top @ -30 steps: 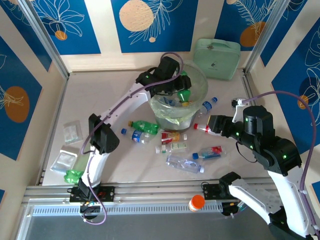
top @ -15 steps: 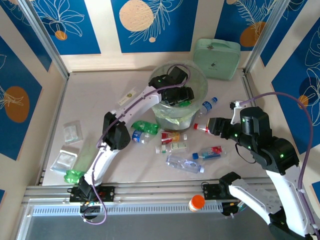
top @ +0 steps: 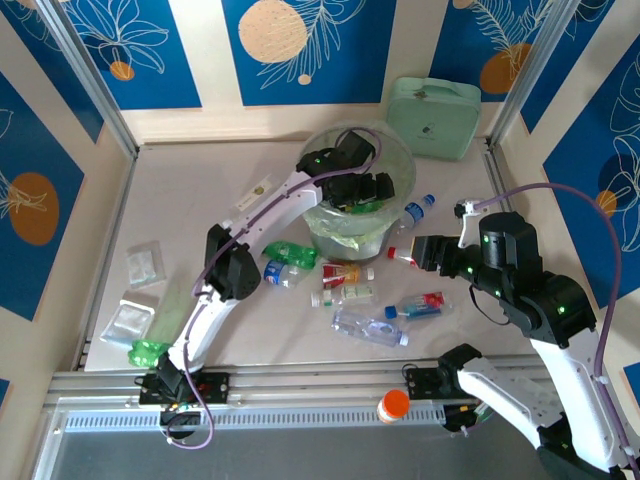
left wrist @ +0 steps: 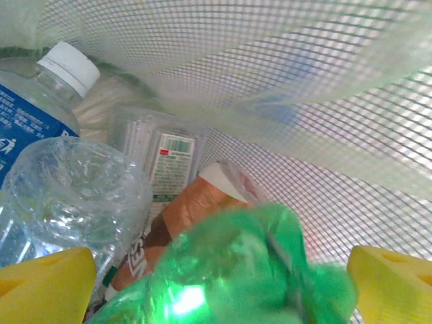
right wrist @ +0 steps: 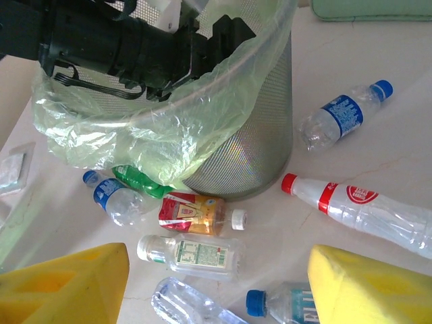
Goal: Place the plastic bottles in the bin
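The bin, a round mesh wastebasket lined with a pale green bag, stands at the back middle. My left gripper is down inside it, fingers spread wide and open. A blurred crumpled green bottle lies between them, over a white-capped bottle and a brown-labelled one. My right gripper hangs open to the right of the bin, above a clear white-capped bottle and a red-labelled one. A red-capped bottle and a blue-capped one lie nearby.
More bottles lie in front of the bin: a green one, a large clear one and a blue-and-red labelled one. A mint-green case stands at the back right. Plastic packets lie at the left. An orange-capped item sits on the front rail.
My left gripper carried the green bottle from the bin's rim down into the bin, and its fingers are spread wider now. The right arm has barely shifted.
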Tool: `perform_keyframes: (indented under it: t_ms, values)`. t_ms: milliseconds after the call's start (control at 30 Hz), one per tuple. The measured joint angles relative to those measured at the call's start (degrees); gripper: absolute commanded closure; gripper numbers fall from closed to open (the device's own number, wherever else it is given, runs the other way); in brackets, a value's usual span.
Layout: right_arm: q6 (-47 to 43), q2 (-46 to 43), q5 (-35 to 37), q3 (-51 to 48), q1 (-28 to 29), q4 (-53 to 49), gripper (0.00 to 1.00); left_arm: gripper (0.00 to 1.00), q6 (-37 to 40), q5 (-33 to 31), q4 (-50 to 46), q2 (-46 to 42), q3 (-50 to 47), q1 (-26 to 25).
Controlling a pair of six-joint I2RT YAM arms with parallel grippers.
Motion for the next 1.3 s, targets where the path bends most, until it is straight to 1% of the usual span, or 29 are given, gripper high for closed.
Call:
perform_keyframes:
  t_ms: [100,167,300,433,500,600,667,767,900,1000,1133,1300]
  values:
    - [-0.9,0.0,-0.4,0.6,0.0,0.1,0.29,0.05,0.3,1.1,1.1,-2.4,-0.6,0.0]
    - [-1.1,0.0,-0.8,1.2,0.0,0.2,0.29,0.05,0.4,1.9,3.3,-5.5,-3.0,0.0]
    - [-2.0,0.0,-1.5,2.3,0.0,0.5,0.29,0.05,0.7,3.0,7.6,-13.2,-8.7,0.0]
    - [-2.4,0.1,-1.7,2.6,0.0,1.0,0.31,0.06,1.1,2.9,8.4,-19.7,-10.2,0.3]
    - [-2.3,0.1,-1.7,2.6,0.0,1.2,0.32,0.06,1.0,2.8,8.7,-24.2,-13.8,0.9]
    - [-2.3,0.3,-1.9,2.6,0.0,1.7,0.32,0.05,0.3,0.2,7.6,-32.7,-21.9,2.9]
    - [-2.3,0.6,-2.1,2.6,0.0,2.2,0.33,0.04,-0.7,-3.5,4.6,-38.4,-26.8,4.9]
    - [-1.8,1.6,-2.4,2.6,0.1,2.9,0.33,0.04,-4.5,-7.9,-1.0,-48.2,-34.9,10.3]
    - [-1.1,3.5,-2.9,2.5,1.6,3.7,0.33,0.02,-11.0,-12.0,-9.3,-61.7,-48.8,21.1]
    - [-0.8,5.4,-2.9,2.5,3.6,4.3,0.33,0.00,-14.3,-14.0,-17.1,-68.1,-56.7,26.8]
    - [-0.8,7.6,-2.5,2.4,8.3,4.9,0.32,0.01,-16.6,-15.8,-27.4,-70.3,-63.3,33.6]
    - [-0.8,8.4,-0.3,1.1,15.3,5.8,0.30,0.01,-16.5,-19.9,-35.3,-69.0,-70.0,43.3]
